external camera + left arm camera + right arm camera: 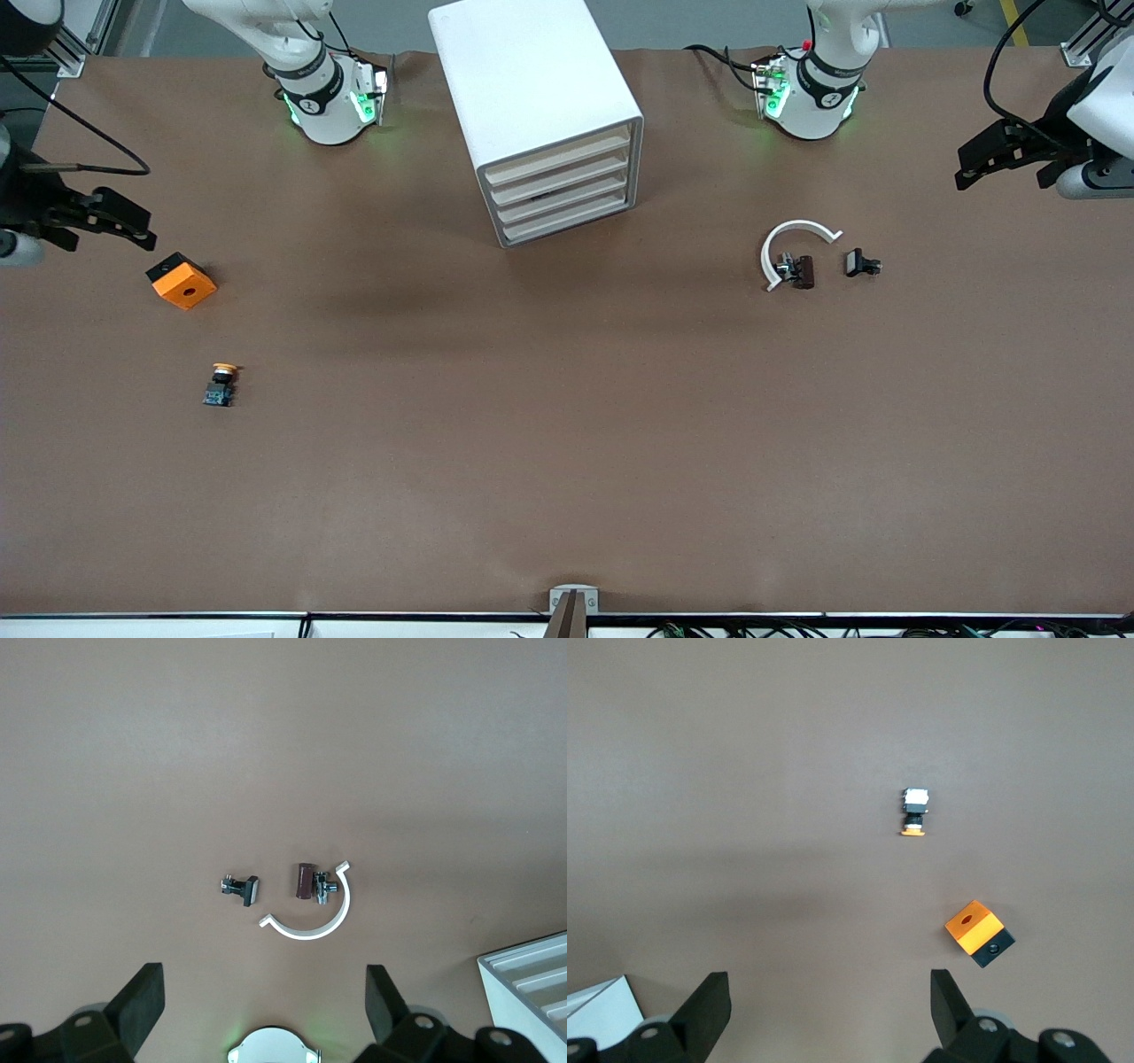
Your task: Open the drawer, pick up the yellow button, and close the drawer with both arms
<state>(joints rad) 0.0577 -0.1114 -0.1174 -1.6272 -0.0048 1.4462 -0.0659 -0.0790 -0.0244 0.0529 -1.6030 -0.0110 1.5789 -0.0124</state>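
The white cabinet (pixel 532 80) stands at the back middle of the table, and its four beige-fronted drawers (pixel 563 182) are all shut. The button (pixel 220 385), with an orange-yellow cap, lies on the bare table toward the right arm's end; the right wrist view also shows the button (pixel 914 812). My right gripper (pixel 133 226) hangs open and empty over the table edge by the orange block, with nothing between its fingers (pixel 709 1005). My left gripper (pixel 966 168) hangs open and empty over the left arm's end of the table, and its fingers (pixel 142 1001) stand wide apart.
An orange square block (pixel 182 281) with a hole lies farther from the front camera than the button. A white C-shaped ring (pixel 788 244), a brown clip (pixel 800 270) and a black clip (pixel 861 263) lie toward the left arm's end. A cabinet corner (pixel 532 979) shows in the left wrist view.
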